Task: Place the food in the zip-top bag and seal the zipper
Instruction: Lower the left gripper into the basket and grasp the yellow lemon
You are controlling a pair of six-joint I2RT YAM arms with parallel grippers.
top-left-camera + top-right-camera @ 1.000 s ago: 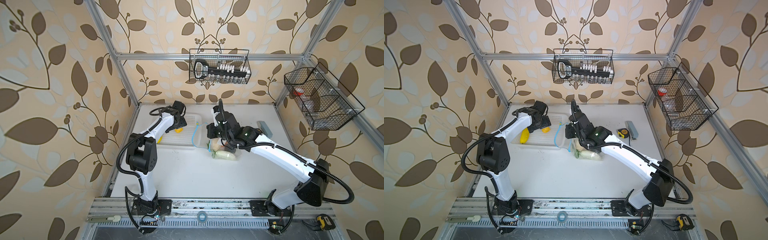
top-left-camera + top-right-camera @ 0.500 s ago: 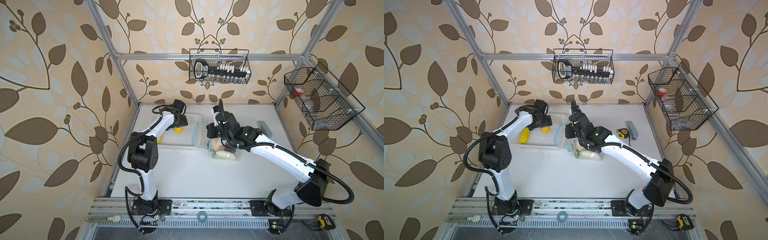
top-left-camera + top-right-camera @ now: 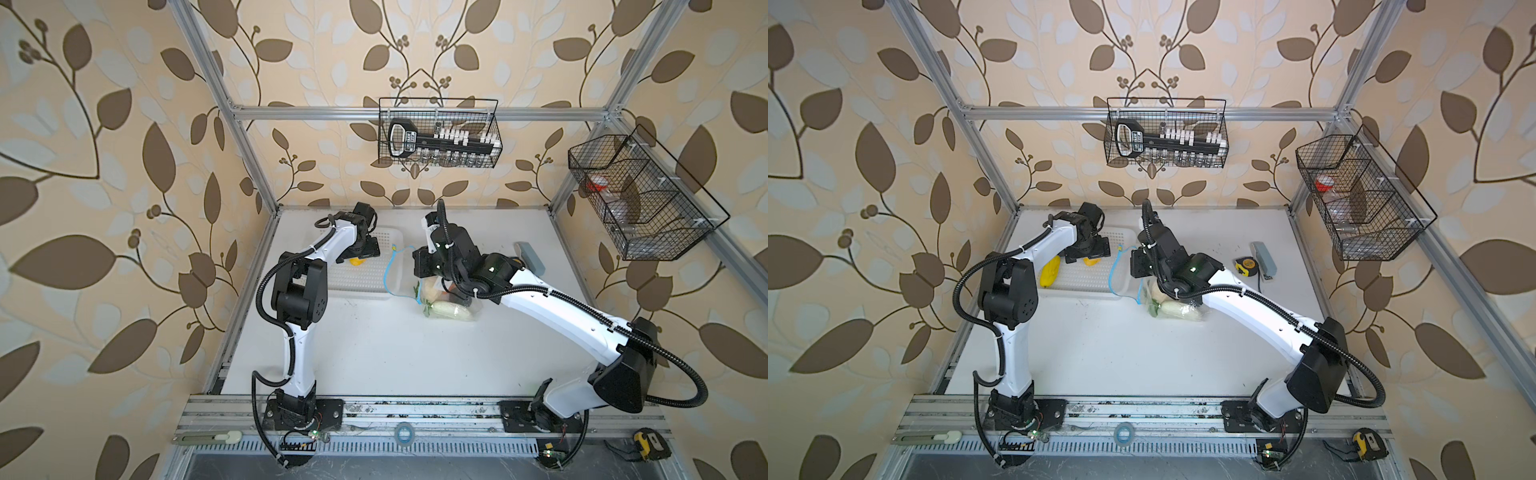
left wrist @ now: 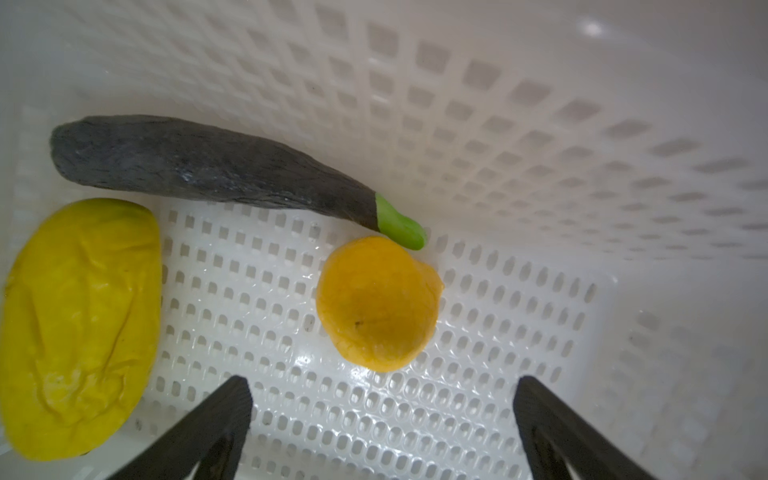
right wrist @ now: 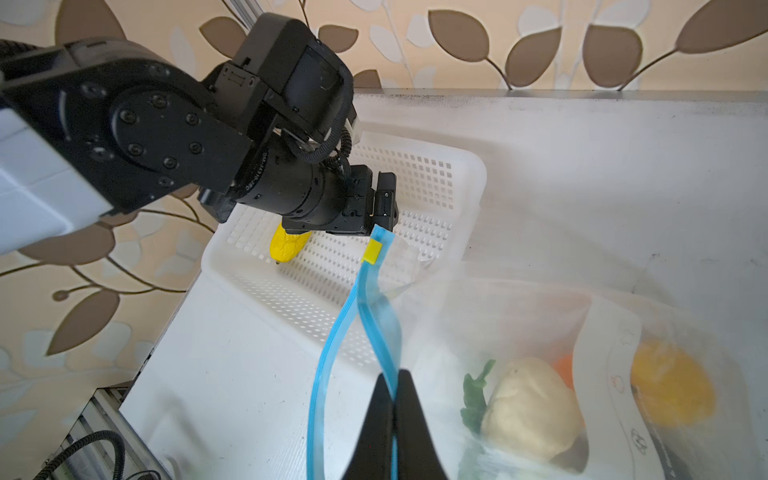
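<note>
Three pieces lay in the basket (image 4: 540, 124): one eggplant (image 4: 208, 170), one mango (image 4: 83, 324), one orange fruit (image 4: 378, 303), likely soft and light, best pinched across its middle. The left tool (image 4: 382, 386) hung wide open, empty, over it. The right tool (image 5: 392, 384) was clamped on the zipper (image 5: 318, 374) of the floppy zip-top bag (image 5: 519, 316) beside the basket.
</note>
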